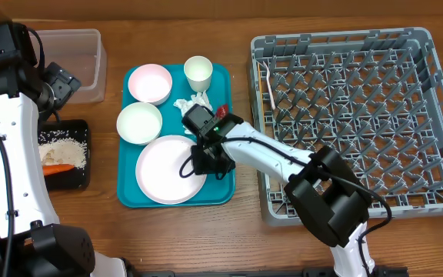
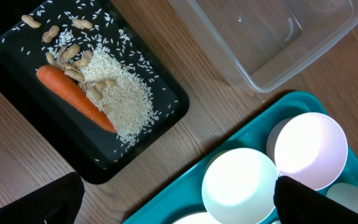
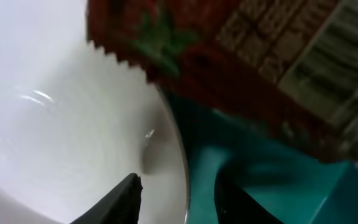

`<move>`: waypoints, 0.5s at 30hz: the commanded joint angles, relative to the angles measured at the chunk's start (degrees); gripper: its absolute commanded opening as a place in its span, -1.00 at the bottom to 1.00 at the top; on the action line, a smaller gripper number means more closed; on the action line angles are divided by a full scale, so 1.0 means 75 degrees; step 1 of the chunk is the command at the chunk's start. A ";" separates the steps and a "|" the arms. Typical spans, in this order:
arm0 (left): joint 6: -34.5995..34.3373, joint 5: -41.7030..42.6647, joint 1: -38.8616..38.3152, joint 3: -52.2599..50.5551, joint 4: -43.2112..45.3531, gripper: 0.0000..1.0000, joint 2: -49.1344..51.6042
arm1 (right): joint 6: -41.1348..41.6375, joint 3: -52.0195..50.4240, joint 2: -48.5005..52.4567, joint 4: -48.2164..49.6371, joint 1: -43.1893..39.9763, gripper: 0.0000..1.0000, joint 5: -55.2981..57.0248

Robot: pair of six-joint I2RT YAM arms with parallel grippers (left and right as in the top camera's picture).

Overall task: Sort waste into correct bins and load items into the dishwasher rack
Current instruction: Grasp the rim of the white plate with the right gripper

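Right wrist alone shows the right tool [image 3: 178, 182] spread astride the plate [image 3: 55, 137] rim, red wrapper [image 3: 216, 68] just ahead; left tool [image 2: 178, 186] gapes wide, empty.

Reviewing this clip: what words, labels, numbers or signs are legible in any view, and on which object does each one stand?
No text can be read in any view.
Red wrapper: small print and barcode-like stripes show in the right wrist view, too blurred to read.
Rack and teal tray: no writing visible.
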 commanded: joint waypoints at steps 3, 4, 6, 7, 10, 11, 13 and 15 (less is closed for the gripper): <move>0.0035 -0.0131 0.0015 -0.0015 -0.0009 1.00 0.0012 | 0.0119 -0.0067 -0.0020 0.0067 0.0044 -0.85 0.0058; 0.0035 -0.0131 0.0015 -0.0015 -0.0009 1.00 0.0012 | 0.0119 -0.0061 -0.0023 0.0052 0.0044 -0.92 0.0052; 0.0035 -0.0131 0.0015 -0.0015 -0.0009 1.00 0.0012 | 0.0117 0.0146 -0.0029 -0.0280 0.0020 -0.92 0.0052; 0.0038 -0.0131 0.0015 -0.0015 -0.0009 1.00 0.0012 | 0.0117 0.0277 -0.0038 -0.0466 -0.0020 -0.92 0.0050; 0.0035 -0.0131 0.0015 -0.0015 -0.0009 1.00 0.0012 | -0.0047 0.0839 -0.0399 -0.1309 -0.0201 -0.92 0.0017; 0.0035 -0.0131 0.0015 -0.0015 -0.0009 1.00 0.0012 | -0.0335 0.0938 -0.0664 -0.1440 -0.0254 -0.92 -0.0058; 0.0035 -0.0131 0.0015 -0.0015 -0.0009 1.00 0.0012 | -0.0379 0.0950 -0.1113 -0.1507 -0.0289 -0.92 -0.0061; 0.0035 -0.0134 0.0015 -0.0015 -0.0009 1.00 0.0012 | -0.0382 0.0950 -0.1775 -0.1518 -0.0358 -0.92 -0.0058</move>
